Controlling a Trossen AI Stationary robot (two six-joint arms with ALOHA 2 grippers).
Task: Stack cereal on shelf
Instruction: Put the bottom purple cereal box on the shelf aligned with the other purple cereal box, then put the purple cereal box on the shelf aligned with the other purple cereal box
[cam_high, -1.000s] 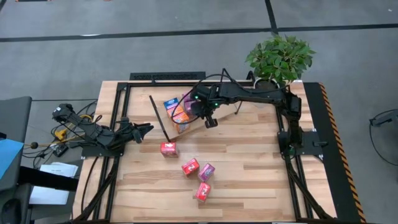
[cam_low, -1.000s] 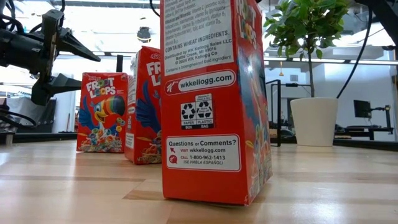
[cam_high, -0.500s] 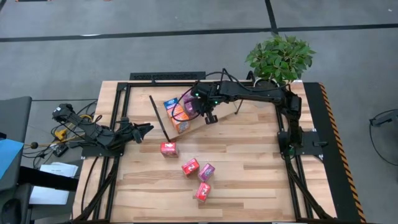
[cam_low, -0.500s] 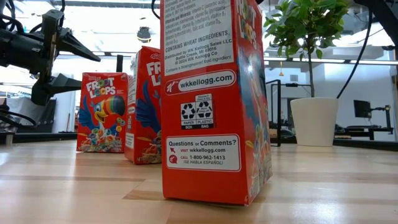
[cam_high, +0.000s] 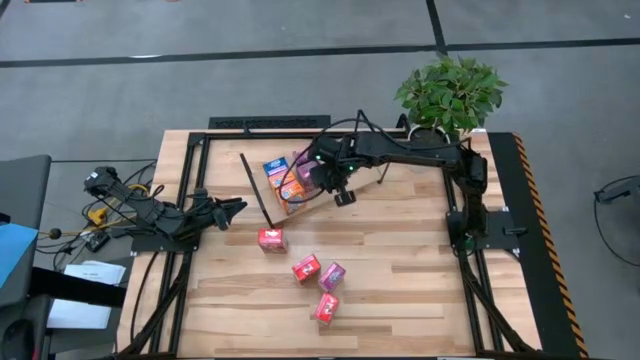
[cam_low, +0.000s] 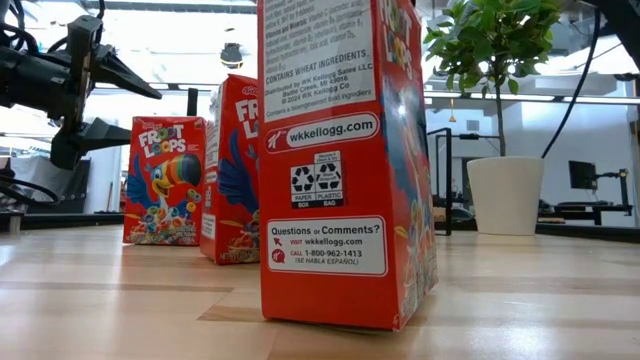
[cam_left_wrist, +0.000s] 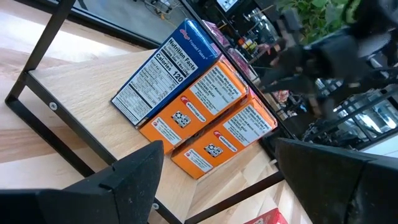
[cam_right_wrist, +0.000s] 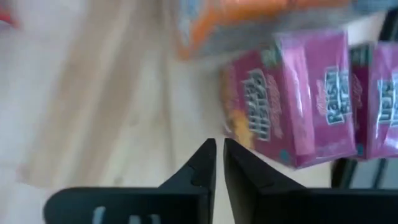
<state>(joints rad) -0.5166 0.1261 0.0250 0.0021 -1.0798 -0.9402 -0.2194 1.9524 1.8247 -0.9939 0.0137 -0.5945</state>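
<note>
The shelf (cam_high: 262, 200) stands tilted at the table's far middle. On its plywood board (cam_left_wrist: 74, 81) lie a blue cereal box (cam_left_wrist: 165, 71) and two orange ones (cam_left_wrist: 196, 106), with pink boxes (cam_right_wrist: 289, 102) beside them. Loose cereal boxes stand nearer on the table: red (cam_high: 271, 238), red (cam_high: 306, 268), pink (cam_high: 331, 276) and red (cam_high: 327, 308). My right gripper (cam_high: 343, 197) hovers just right of the shelf's boxes and points steeply down. Its fingertips (cam_right_wrist: 219, 155) are parted by a narrow slit with nothing between them. My left gripper (cam_high: 228, 210) waits open at the table's left.
A potted plant (cam_high: 450, 95) stands at the table's far right corner. In the low view a red box (cam_low: 345, 160) fills the foreground, with two more (cam_low: 165, 180) behind it. Bare tabletop (cam_high: 400, 260) lies right of the loose boxes.
The orange box at the shelf's near end now lies a little farther up against the other boxes. My right gripper has stayed close beside them.
</note>
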